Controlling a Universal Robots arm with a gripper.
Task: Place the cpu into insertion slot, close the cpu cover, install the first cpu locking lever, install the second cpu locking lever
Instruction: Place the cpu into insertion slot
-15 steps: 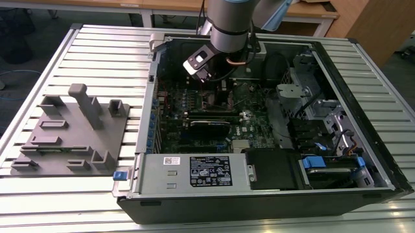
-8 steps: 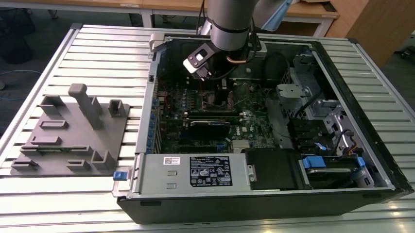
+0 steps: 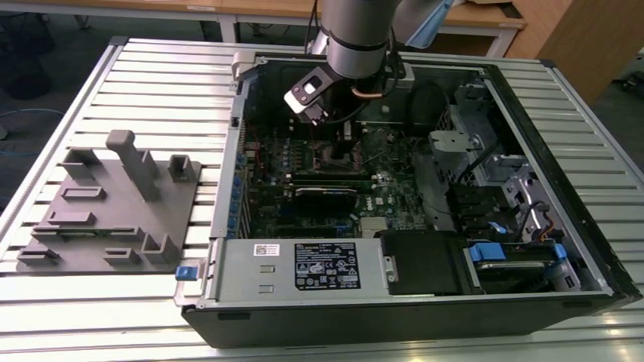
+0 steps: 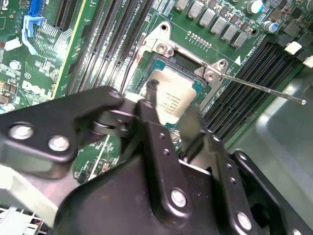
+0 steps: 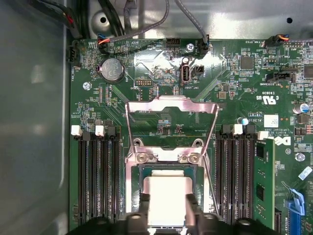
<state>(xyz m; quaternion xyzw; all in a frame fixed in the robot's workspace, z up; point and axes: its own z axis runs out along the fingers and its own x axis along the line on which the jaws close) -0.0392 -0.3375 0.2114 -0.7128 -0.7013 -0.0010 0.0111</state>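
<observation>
Holding nothing yet, the hand point(image 5: 167, 208) has its half-open fingers point(image 5: 144, 210) closing above the cpu. In both wrist views the chip sits squarely in the insertion slot point(image 5: 166, 170), on its dark bed (whether it is fully seated I cannot tell). The cpu cover point(image 5: 131, 128) stands swung open on the far side of the slot from the hand, and one locking lever point(image 4: 264, 88) juts out as a thin rod from the slot's corner. The main risk, as I judge it, is a chip left slightly tilted or off-square to the slot: it would ride on the rim or press unevenly on the contacts beneath, which bend easily. A second is the fingers dragging the chip askew as they close, since they are right above it with little room. As for writing, the chip's pale top carries faint printed lines, the green motherboard point(image 5: 234, 98) around the slot is covered in white lettering, and in the exterior view a white label sits on the power supply point(image 3: 302, 265), well apart from the slot.
</observation>
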